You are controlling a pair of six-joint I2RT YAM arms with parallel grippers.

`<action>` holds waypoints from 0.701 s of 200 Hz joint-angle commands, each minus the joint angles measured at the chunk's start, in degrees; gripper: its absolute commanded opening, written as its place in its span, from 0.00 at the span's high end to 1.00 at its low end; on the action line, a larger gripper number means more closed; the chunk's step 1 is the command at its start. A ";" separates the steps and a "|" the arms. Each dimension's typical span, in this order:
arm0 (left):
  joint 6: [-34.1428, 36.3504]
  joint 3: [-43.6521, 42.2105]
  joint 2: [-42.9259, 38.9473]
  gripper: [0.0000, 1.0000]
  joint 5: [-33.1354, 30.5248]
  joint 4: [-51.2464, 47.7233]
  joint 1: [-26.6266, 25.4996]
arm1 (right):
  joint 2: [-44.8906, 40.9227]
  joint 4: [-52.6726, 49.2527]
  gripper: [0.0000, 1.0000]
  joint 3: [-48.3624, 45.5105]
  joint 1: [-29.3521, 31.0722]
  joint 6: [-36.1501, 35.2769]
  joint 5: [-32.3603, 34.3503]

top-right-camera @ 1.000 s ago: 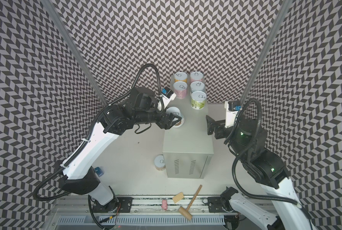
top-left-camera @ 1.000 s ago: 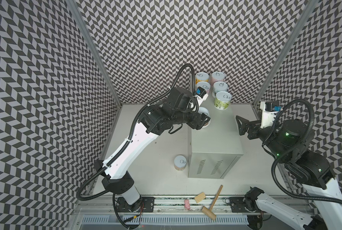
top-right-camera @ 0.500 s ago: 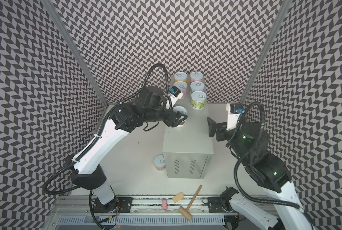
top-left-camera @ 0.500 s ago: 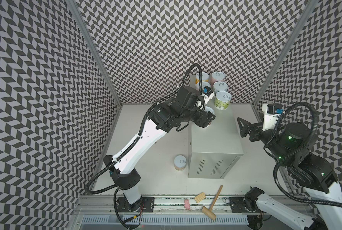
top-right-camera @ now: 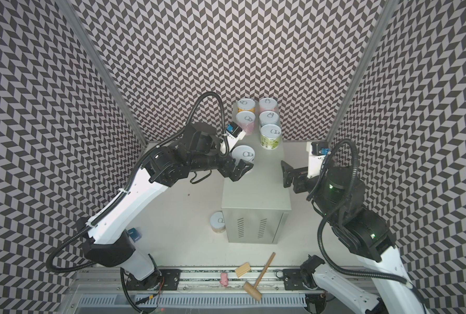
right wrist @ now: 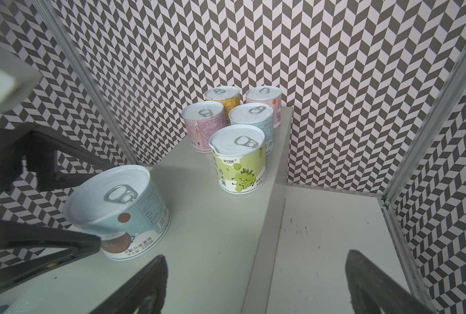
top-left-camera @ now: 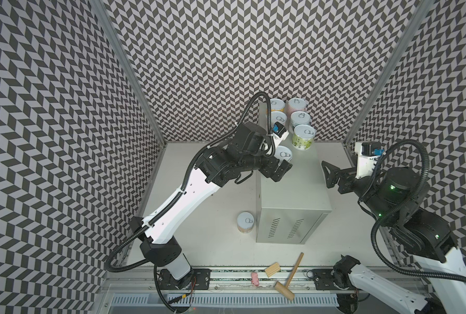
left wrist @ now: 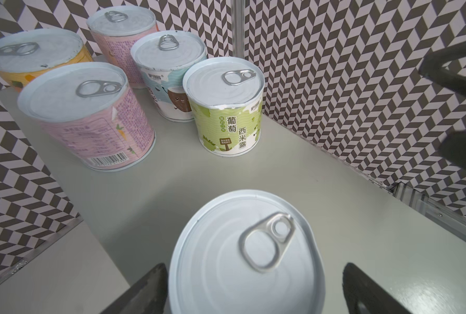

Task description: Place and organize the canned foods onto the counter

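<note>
A: Top views 1st. We see five cans (top-left-camera: 300,119) packed in two rows at the far edge of the grey bench (top-left-camera: 294,195), prob. to leave the front free.

B: The light-blue can (top-left-camera: 285,154) stands nr the left edge, next in the left row. The left tool (top-left-camera: 281,160) straddles it w/ jaws spread, not pinching. We judge it's set down.

A: The right tool (top-right-camera: 285,175) hangs off the right edge, spread and empty, prob. clear of the other arm. One can (top-right-camera: 217,220) sits on the low white bench (top-right-camera: 188,206), just beside the grey one's front-left corner.

B: Left wrist: its fingers (left wrist: 145,291) flank the lid, w/ a clear gap on one side. The green can (left wrist: 227,108) fronts the right row.

A: Right wrist: its own fingers (right wrist: 376,285) are wide apart w/ nothing btw them. The light-blue can stands on its base, well apart from the green one.

B: Six up, one to go, we reckon.
</note>
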 commanded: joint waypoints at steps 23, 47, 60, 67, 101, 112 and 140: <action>0.60 -8.00 -6.94 0.00 4.57 7.05 1.96 | 1.18 5.30 0.01 -1.50 -0.20 0.35 -1.61; 0.45 -12.45 -9.26 0.00 5.01 9.45 2.73 | 1.88 6.67 0.01 -1.73 -0.17 0.34 -2.63; -0.07 -13.90 -10.02 0.00 4.79 10.50 3.07 | 2.26 7.29 0.01 -1.86 -0.15 0.13 -2.91; -0.32 -14.79 -10.44 0.00 4.55 11.20 3.07 | 2.38 7.72 0.01 -2.11 -0.20 -0.05 -3.24; -1.45 -19.75 -12.41 0.00 5.69 14.84 3.07 | 1.83 9.67 0.01 -3.34 -0.20 -1.78 -6.70; -2.01 -21.12 -13.08 0.00 6.52 16.53 3.11 | 1.59 9.93 0.01 -3.58 -0.18 -2.35 -7.73; -2.86 -22.56 -13.16 0.04 7.04 18.56 3.11 | 1.34 9.55 0.01 -4.34 -0.19 -3.18 -9.18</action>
